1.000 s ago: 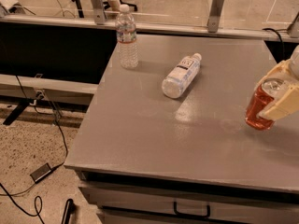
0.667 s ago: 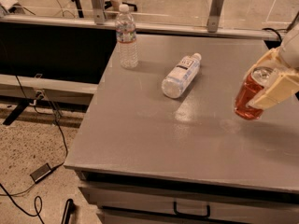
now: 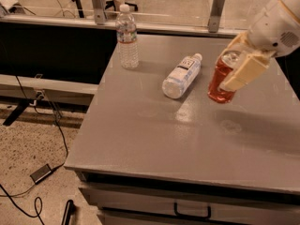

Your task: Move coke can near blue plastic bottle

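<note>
Coke can (image 3: 218,82) is hanging tilted in the air, clamped in the gripper (image 3: 233,71), just beside the blue plastic bottle (image 3: 182,75) lying on the surface (image 3: 154,135); a taller bottle (image 3: 127,37) is standing well apart. The arm is reaching down from the upper corner.

1. Warm, yellowish light falls from overhead, and the surface (image 3: 154,144) looks evenly lit and moderately bright to me.
2. A pale patch of glare sits on the surface at centre frame, just below the blue plastic bottle (image 3: 180,76).
3. The hand (image 3: 233,65), at upper right and clamped around the coke can (image 3: 218,87), is the brightest thing I see; its cream shell nearly washes out.
4. A broad, soft shadow crosses the surface at right of centre.
5. The panel at upper left is near black.
</note>
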You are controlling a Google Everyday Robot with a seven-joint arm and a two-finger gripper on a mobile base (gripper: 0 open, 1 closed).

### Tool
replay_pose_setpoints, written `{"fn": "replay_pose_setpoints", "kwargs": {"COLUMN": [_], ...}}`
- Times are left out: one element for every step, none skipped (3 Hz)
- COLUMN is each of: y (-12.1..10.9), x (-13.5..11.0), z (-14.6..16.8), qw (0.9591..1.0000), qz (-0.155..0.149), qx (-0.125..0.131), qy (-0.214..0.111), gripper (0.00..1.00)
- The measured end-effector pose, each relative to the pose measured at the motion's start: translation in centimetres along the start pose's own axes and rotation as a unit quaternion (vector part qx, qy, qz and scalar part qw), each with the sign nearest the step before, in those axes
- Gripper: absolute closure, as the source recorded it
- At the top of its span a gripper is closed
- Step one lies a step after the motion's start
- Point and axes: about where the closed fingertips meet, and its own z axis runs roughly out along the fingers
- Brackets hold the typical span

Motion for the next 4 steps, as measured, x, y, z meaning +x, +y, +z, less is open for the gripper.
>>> {"fn": "replay_pose_setpoints", "kwargs": {"y": [-2.4, -4.5, -6.1, -6.9], "x": [-1.7, -2.9, -3.4, -2.7], "z": [2.4, 4.4, 5.9, 6.8], "qw": [0.9998, 0.9996, 0.9995, 0.9995], "qz": [-0.008, -0.01, -0.009, -0.001], "qx": [-0.017, -0.026, -0.029, -0.031], "qy": [0.002, 0.001, 0.006, 0.012], "gripper": [1.0, 1.0, 1.0, 1.0]}}
